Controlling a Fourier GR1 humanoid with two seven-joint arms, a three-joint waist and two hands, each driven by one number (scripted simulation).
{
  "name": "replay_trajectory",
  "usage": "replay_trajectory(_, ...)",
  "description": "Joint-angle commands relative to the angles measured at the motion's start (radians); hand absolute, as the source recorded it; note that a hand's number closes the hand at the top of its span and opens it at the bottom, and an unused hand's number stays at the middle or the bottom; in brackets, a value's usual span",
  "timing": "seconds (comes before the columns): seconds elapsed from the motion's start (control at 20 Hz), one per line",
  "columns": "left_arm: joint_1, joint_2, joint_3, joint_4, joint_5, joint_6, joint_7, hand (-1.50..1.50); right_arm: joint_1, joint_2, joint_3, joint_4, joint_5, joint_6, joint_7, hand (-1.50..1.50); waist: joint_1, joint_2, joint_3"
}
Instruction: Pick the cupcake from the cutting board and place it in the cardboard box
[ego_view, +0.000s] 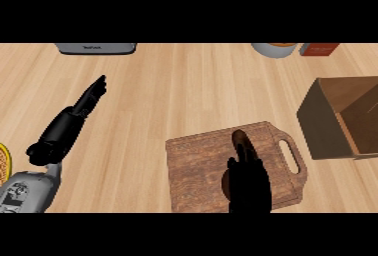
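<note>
Head view shows the dark brown wooden cutting board (199, 165) near the counter's front edge, with the black right hand (247, 177) lying over its middle. A dark brown item, probably the cupcake, shows in part above the fingers of that hand. Whether the fingers are closed on it I cannot tell. A cupcake is light, soft and crushable, best held by its base. The open brown cardboard box (325, 130) sits at the right edge. The black left hand (87, 102) rests at the left, fingers straight.
</note>
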Motion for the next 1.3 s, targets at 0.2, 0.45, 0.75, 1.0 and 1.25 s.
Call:
replay_trajectory(0.2, 0.022, -0.047, 0.015, 0.000, -0.056, -0.022, -0.025, 0.00, -0.032, -0.077, -0.025, 0.053, 0.099, -0.075, -0.128, 1.50, -0.002, 0.006, 0.003)
replay_trajectory(0.45, -0.032, -0.029, 0.083, -0.002, -0.013, -0.094, 0.042, 0.00, -0.053, -0.032, 0.015, 0.014, 0.183, -0.077, -0.120, 1.50, -0.001, 0.005, 0.003)
replay_trajectory(0.75, -0.033, -0.061, 0.014, -0.019, -0.031, -0.062, 0.038, 0.00, -0.016, -0.174, 0.446, -0.193, -0.019, -0.101, -0.711, 1.50, 0.064, 0.003, 0.009)
replay_trajectory(1.0, -0.003, -0.050, 0.037, 0.007, -0.034, -0.053, 0.032, 0.00, -0.016, -0.416, 0.522, -0.462, -0.015, -0.228, -0.953, 1.50, 0.002, -0.006, 0.007)
replay_trajectory(1.25, 0.016, -0.034, 0.053, -0.020, -0.040, -0.046, 0.021, 0.00, 0.006, -0.629, 0.399, -0.703, -0.087, -0.309, -1.071, 1.50, -0.023, -0.005, 0.007)
